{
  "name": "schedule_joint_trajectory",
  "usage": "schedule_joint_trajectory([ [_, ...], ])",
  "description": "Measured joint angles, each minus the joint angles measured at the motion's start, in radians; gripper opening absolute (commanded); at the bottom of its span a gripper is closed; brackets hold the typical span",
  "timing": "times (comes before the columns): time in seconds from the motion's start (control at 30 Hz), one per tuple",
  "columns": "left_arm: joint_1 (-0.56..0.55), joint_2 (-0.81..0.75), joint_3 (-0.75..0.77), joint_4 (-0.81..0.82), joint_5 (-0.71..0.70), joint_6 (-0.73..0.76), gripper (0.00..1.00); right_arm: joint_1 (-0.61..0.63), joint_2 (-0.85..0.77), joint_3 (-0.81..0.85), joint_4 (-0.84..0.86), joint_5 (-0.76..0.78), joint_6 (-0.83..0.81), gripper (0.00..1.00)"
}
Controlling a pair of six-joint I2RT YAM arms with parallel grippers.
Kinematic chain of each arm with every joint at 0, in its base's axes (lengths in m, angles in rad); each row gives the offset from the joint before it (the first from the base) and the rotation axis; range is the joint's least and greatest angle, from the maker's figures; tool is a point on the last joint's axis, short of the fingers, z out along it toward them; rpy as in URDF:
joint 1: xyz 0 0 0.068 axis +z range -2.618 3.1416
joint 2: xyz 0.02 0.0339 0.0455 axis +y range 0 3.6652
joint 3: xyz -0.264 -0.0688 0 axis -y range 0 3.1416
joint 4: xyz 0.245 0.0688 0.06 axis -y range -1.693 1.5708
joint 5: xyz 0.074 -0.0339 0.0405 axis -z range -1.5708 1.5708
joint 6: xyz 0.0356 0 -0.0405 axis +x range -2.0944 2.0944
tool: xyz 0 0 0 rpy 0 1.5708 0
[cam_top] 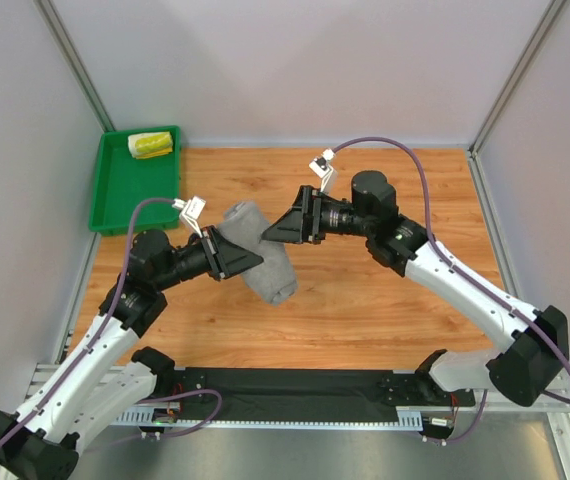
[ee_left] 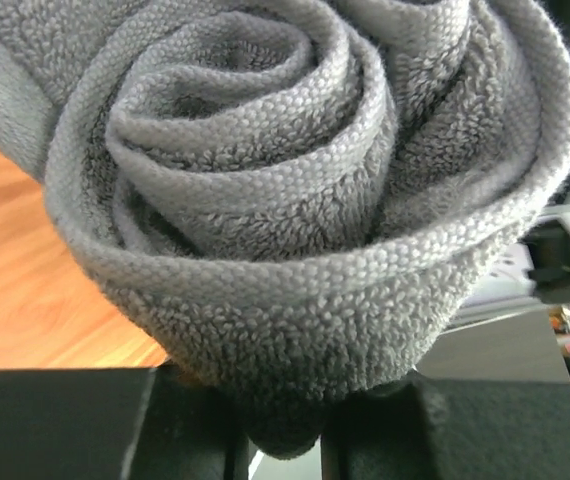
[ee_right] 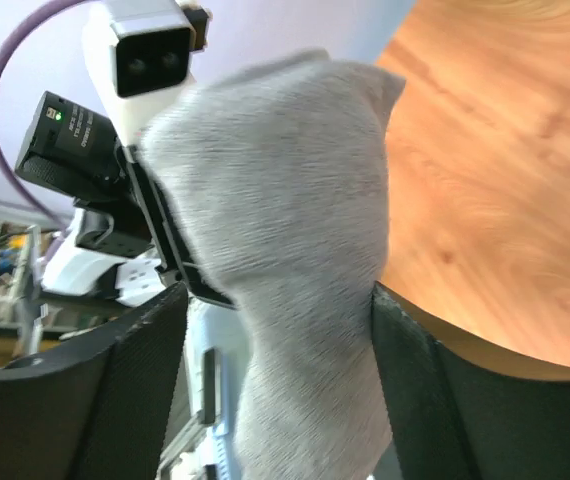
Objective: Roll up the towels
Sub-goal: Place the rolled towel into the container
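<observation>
Grey towel (cam_top: 270, 270) rolled and guarded
My left gripper (cam_top: 250, 258) pinches its outer lap so it can't unwind; the right gripper (cam_top: 275, 232) has its jaws open astride it, letting go.

Nubby terry towel (ee_left: 265, 200), smooth wood table (cam_top: 365, 310)

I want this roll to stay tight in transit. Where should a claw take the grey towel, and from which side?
Probably across the middle of the grey towel, coming square to its long axis, pads on the curved sides. Its end is a loose open spiral in the left wrist view; pinching there would likely tug layers out, while squeezing the body presses them together.
</observation>
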Motion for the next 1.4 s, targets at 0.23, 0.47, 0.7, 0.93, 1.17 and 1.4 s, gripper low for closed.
schedule_joint_trajectory([
  [0.23, 0.021, 0.045, -0.019, -0.232, -0.084, 0.030, 0.00, -0.072, -0.076, 0.075, -0.211, 0.114, -0.162, 0.85],
  [0.47, 0.105, 0.047, 0.033, -0.364, -0.136, 0.087, 0.00, -0.161, -0.159, 0.095, -0.319, 0.174, -0.229, 0.86],
  [0.7, 0.373, 0.147, 0.159, -0.366, -0.166, 0.132, 0.00, -0.168, -0.211, 0.022, -0.352, 0.176, -0.241, 0.85],
  [0.93, 0.605, 0.360, 0.231, -0.223, -0.233, 0.096, 0.00, -0.168, -0.216, -0.059, -0.370, 0.170, -0.252, 0.85],
  [1.17, 0.745, 0.696, 0.379, 0.034, -0.295, 0.006, 0.00, -0.168, -0.153, -0.068, -0.345, 0.126, -0.257, 0.84],
  [1.4, 0.780, 1.015, 0.546, 0.237, -0.399, -0.035, 0.00, -0.168, -0.074, -0.082, -0.308, 0.067, -0.262, 0.84],
])
